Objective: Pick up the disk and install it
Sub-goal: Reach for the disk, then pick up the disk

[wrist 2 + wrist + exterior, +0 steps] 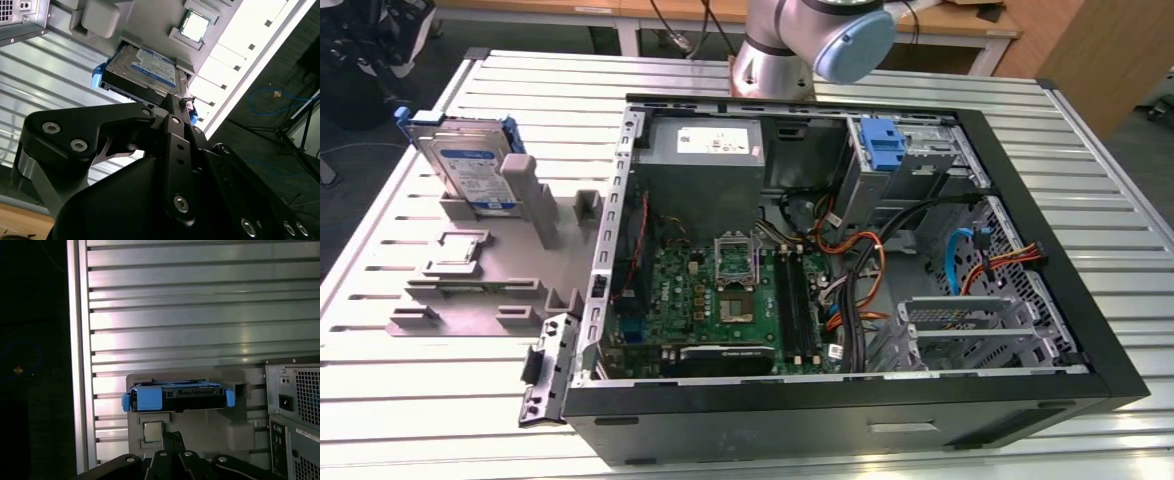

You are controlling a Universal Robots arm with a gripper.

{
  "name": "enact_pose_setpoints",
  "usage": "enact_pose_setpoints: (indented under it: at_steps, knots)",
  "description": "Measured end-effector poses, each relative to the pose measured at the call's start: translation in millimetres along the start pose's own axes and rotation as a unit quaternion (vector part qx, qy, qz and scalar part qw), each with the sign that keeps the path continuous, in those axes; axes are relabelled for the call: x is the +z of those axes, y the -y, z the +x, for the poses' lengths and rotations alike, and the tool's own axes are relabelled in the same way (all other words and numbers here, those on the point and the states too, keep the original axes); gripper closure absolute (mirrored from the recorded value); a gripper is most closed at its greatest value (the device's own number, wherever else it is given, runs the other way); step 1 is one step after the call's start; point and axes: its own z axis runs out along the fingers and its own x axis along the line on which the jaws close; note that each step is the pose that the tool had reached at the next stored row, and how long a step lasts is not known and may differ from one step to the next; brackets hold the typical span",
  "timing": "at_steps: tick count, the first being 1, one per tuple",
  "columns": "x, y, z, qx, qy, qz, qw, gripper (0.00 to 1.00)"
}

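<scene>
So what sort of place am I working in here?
Probably a robotics lab or test bench for computer assembly: an open desktop computer case sits on a slatted metal table, the disk stands in a grey fixture beside it, and wooden desks stand behind.

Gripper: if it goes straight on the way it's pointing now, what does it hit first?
Most likely the disk, standing on edge in the grey holder; the gripper points toward it in both wrist views. Depth is unclear; it could meet the holder instead.
</scene>
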Motion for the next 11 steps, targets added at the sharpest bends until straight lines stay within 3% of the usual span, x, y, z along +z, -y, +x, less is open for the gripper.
enact_pose_setpoints:
  at_steps: [6,11]
  knots:
    - [2.4,-5.8,0.5,0.0,-0.0018,0.0005,1.0,0.9]
    - [3.1,-6.4,0.6,0.0,-0.0031,0.0006,1.0,0.9]
